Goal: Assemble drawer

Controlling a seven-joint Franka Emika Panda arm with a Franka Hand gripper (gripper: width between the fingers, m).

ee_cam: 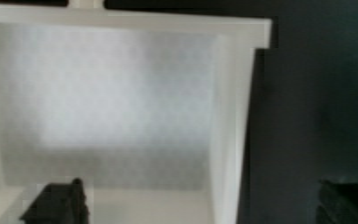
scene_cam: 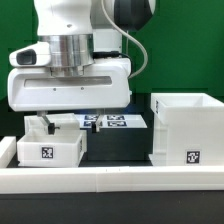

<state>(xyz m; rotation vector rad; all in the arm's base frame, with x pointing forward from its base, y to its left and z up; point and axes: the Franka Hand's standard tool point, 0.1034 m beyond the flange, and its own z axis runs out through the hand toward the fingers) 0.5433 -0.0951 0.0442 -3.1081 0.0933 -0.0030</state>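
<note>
Open end effector (ee_cam: 206, 205) over small drawer tray (scene_cam: 47, 150)
Its 2 fingers (ee_cam: 60, 200) stand wide apart astride a tray wall; the tray sits at the exterior view's left, the housing (scene_cam: 185, 125) at its right.

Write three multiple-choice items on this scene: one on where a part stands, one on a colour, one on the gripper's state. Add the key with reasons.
1. In the exterior view, where does the boxy housing stand relative to the small tray?
A. to its left
B. to its right
C. stacked on it

2. What colour is the table?
A. black
B. brown
C. red

3. What state is the gripper in?
A. shut on the small tray
B. shut on the boxy housing
C. open

Key:
1. B: the housing is at the exterior view's right and the tray at its left.
2. A: the bare surface between them is black.
3. C: the wrist view shows the jaws wide apart.
</note>
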